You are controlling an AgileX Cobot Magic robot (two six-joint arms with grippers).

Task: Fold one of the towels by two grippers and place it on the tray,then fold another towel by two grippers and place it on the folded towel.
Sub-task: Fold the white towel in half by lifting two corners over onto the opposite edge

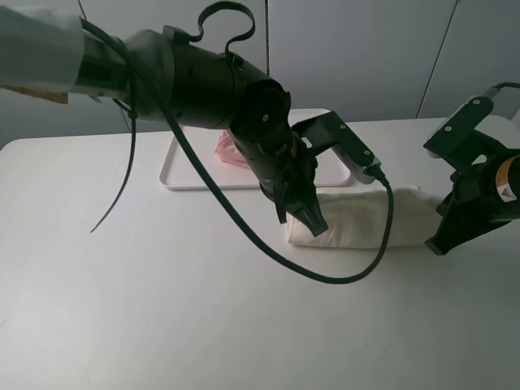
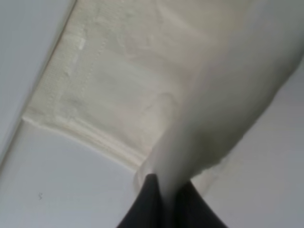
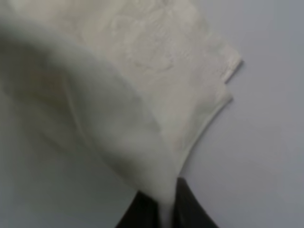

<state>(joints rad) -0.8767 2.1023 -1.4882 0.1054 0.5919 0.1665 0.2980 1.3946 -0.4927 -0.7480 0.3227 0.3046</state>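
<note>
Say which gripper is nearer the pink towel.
Left. Left gripper holds the cream towel at the end just in front of the pink towel; right gripper holds the other end, farther off.

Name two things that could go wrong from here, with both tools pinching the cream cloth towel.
1. The left tool and right tool each pinch only a thin edge of the cream cloth towel; it might slip out mid-fold.
2. The loose black cable hangs beside the towel and could snag or drag it on the way to the flat white tray.
</note>
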